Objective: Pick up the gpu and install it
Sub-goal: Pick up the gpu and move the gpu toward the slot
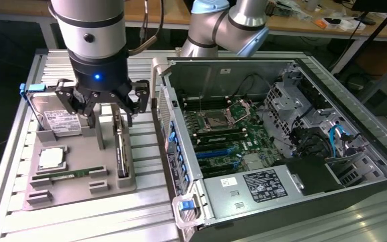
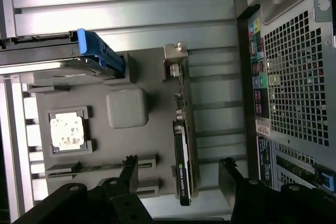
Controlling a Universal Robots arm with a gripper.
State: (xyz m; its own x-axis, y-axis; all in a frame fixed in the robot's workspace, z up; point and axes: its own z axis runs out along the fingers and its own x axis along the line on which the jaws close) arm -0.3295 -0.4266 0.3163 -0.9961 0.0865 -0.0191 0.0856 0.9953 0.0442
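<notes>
Wrist view looks down past the released gripper (image 2: 178,170), its two dark fingers (image 2: 128,167) spread wide on either side of the gpu (image 2: 182,153) and clear of it. The gpu stands on edge in a slot along the grey holder tray's (image 2: 152,77) edge nearest the open computer case (image 2: 294,77). It is a thin, dark-faced card with a green board and a silver bracket (image 2: 176,53) at one end.

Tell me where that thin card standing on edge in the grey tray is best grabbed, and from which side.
The gpu stands on its long edge in a slot of the grey holder, leaving only its upper edge free. Probably best: come straight down from above and pinch its two flat faces near mid-length, clear of the metal bracket. The open end effector hangs above it.
</notes>
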